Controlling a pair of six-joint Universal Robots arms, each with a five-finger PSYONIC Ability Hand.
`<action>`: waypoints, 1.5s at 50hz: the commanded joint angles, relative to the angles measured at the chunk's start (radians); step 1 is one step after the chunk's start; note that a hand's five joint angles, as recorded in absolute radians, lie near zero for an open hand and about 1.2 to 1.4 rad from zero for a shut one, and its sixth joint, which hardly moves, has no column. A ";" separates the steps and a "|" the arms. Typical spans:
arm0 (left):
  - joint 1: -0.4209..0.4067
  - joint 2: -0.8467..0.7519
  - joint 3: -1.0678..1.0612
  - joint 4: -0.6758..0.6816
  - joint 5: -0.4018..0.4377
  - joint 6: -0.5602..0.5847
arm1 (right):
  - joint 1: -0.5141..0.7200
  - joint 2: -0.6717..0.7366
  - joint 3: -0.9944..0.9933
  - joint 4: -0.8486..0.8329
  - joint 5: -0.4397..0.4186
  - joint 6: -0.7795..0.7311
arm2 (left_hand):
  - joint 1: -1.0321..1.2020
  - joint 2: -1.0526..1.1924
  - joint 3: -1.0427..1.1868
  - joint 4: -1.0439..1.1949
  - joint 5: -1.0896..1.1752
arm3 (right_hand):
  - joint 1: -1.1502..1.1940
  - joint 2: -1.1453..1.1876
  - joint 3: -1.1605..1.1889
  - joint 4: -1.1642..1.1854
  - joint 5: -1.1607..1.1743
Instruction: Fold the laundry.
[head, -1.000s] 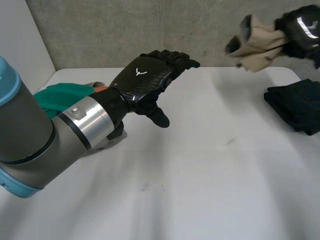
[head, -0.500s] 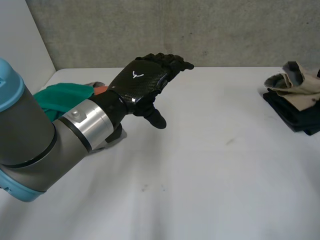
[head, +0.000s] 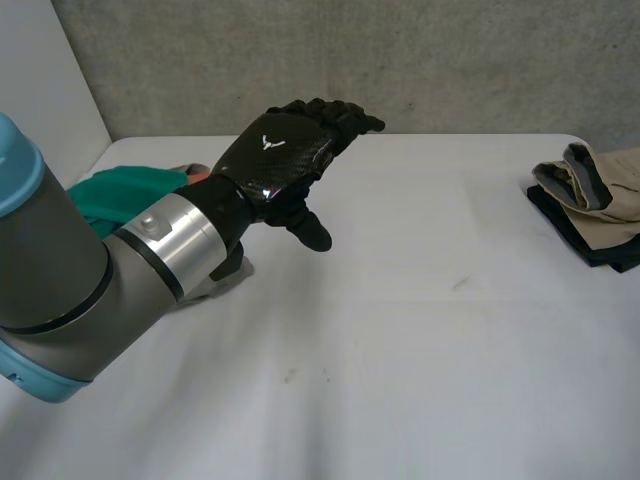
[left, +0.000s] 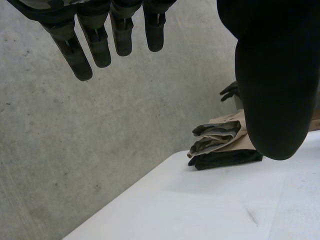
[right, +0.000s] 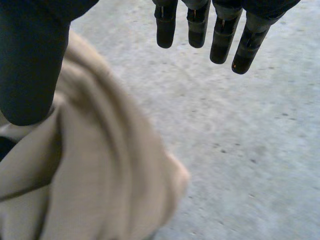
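My left hand (head: 280, 155) hovers open above the table's left middle, fingers straight and thumb down, holding nothing; its fingers (left: 95, 45) are spread in the left wrist view too. A folded beige garment (head: 610, 185) lies on a folded dark garment (head: 590, 240) at the table's right edge. The left wrist view shows the same beige garment (left: 220, 137) on the dark garment (left: 225, 159). My right hand (right: 220, 35) is open just above the beige garment (right: 100, 190), which lies under its palm, with fingers and thumb apart from the cloth.
A green cloth (head: 125, 190) with something orange beside it lies behind my left arm at the table's far left. The white table (head: 420, 350) meets a grey wall at the back.
The right hand brought the beige garment down onto the dark stack and let it go. The left hand has barely shifted.
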 joint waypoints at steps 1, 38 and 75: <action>-0.007 0.015 0.013 0.003 0.000 0.000 | -0.096 -0.155 0.088 0.186 0.130 -0.029 | -0.025 -0.029 -0.034 -0.028 -0.046 | -0.024 -0.042 -0.037 -0.057 -0.065; 0.132 0.003 0.095 -0.003 -0.027 0.018 | 0.764 -0.729 0.586 0.802 0.539 -0.390 | -0.025 -0.029 -0.034 -0.028 -0.046 | -0.024 -0.042 -0.037 -0.057 -0.065; 0.458 -0.381 0.204 0.219 -0.374 0.595 | 0.840 -0.640 0.669 0.890 0.901 -0.657 | 1.197 1.193 1.188 1.194 1.176 | -0.024 -0.042 -0.037 -0.057 -0.065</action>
